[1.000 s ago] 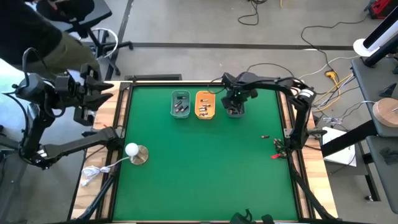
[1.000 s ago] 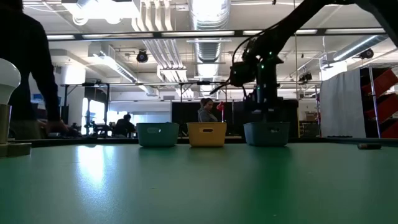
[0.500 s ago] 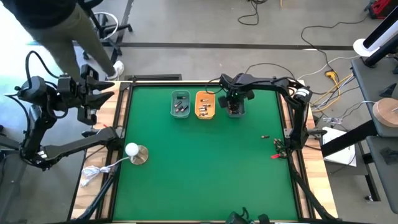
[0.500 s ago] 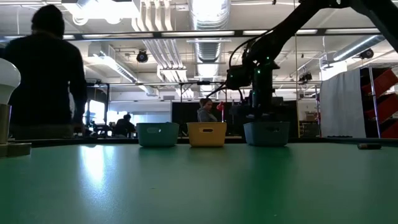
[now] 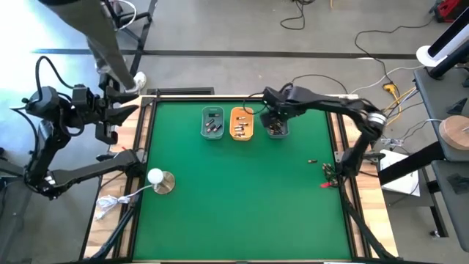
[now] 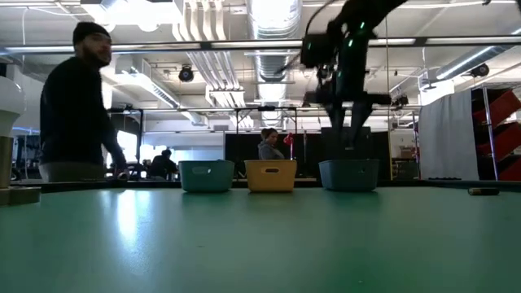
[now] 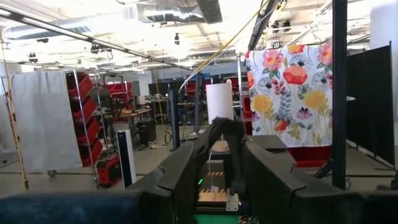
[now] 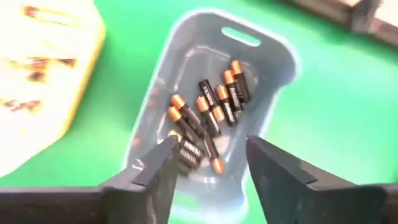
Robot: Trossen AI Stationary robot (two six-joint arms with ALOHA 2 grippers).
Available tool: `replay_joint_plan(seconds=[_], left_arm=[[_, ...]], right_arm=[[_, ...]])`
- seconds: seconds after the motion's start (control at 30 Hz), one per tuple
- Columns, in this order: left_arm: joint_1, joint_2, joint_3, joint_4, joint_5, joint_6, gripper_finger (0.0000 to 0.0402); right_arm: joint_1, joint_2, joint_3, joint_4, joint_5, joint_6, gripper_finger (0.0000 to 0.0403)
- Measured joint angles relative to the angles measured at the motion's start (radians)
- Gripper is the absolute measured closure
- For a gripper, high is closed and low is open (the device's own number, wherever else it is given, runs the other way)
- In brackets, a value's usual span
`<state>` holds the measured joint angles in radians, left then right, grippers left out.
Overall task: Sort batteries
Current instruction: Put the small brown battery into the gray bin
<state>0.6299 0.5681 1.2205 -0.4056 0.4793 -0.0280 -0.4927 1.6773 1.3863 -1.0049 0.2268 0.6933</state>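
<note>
Three small trays stand in a row at the table's far side: a grey-blue one (image 5: 212, 122), an orange one (image 5: 241, 123) and a second grey-blue one (image 5: 277, 127), each with batteries in it. My right gripper (image 8: 208, 163) hangs open above the rightmost tray (image 8: 211, 106), pointing down at its several dark, copper-ended batteries (image 8: 208, 118), with nothing between the fingers. In the low view, my right gripper (image 6: 348, 138) is clear of the tray's rim (image 6: 348, 174). One loose battery (image 5: 312, 160) lies on the green mat to the right. My left gripper (image 7: 221, 180) waits open, raised off the table's left edge.
A white ball on a round base (image 5: 157, 177) stands near the left edge. Red and black clips with wires (image 5: 327, 176) lie by the right edge. A person (image 6: 77, 106) walks beyond the far left corner. The mat's near half (image 5: 242, 213) is bare.
My right gripper has risen straight up out of the rightmost tray, and its fingers, together before, now stand apart. The person behind the far left corner has moved a little.
</note>
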Motion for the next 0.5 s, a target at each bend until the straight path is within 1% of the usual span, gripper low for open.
replay_joint_plan(seconds=[0.07, 0.1, 0.2, 0.3, 0.37, 0.5], left_arm=[[0.000, 0.011, 0.000, 0.005, 0.000, 0.001, 0.0284], [0.000, 0.017, 0.000, 0.005, 0.000, 0.007, 0.0284], [0.000, 0.037, -0.004, 0.016, 0.000, 0.018, 0.0284], [0.000, 0.060, -0.006, 0.042, 0.001, 0.024, 0.0284], [0.000, 0.073, -0.006, 0.051, 0.001, 0.041, 0.0284], [0.000, 0.094, -0.006, 0.069, 0.002, 0.098, 0.0284]], right_arm=[[0.048, -0.069, -0.003, -0.042, 0.024, 0.050, 0.0211], [0.072, -0.099, -0.005, -0.081, 0.032, 0.117, 0.0208], [0.150, -0.173, -0.014, -0.225, 0.041, 0.401, 0.0205], [0.272, -0.220, -0.034, -0.325, 0.131, 0.670, 0.0206], [0.361, -0.235, -0.063, -0.348, 0.161, 0.855, 0.0207], [0.513, -0.233, -0.126, -0.351, 0.158, 1.175, 0.0202]])
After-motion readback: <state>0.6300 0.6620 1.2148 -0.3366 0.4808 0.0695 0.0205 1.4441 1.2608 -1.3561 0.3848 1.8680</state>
